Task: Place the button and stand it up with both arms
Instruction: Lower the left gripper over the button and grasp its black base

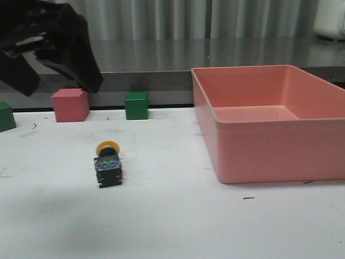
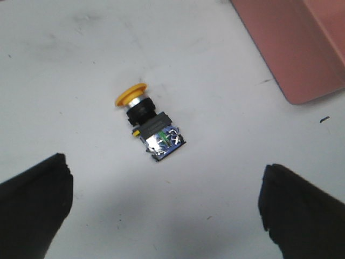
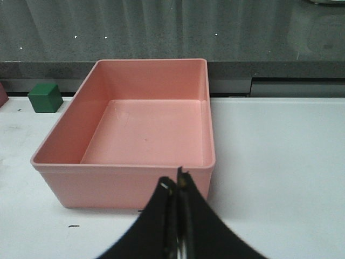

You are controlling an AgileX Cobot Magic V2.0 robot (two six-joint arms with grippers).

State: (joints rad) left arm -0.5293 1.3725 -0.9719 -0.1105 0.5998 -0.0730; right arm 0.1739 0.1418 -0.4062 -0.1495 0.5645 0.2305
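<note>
Hovering wide open, left hand (image 2: 161, 210) is holding nothing above the button (image 2: 151, 124), which is lying on its side on the worktop (image 1: 178, 216). Right hand (image 3: 176, 186) is resting fully closed and empty, facing the pink bin (image 3: 140, 135).

Right pincer (image 3: 177, 186) closed, fingertips together, before a pink bin (image 3: 124, 186), green cube (image 3: 46, 97) beyond.
</note>
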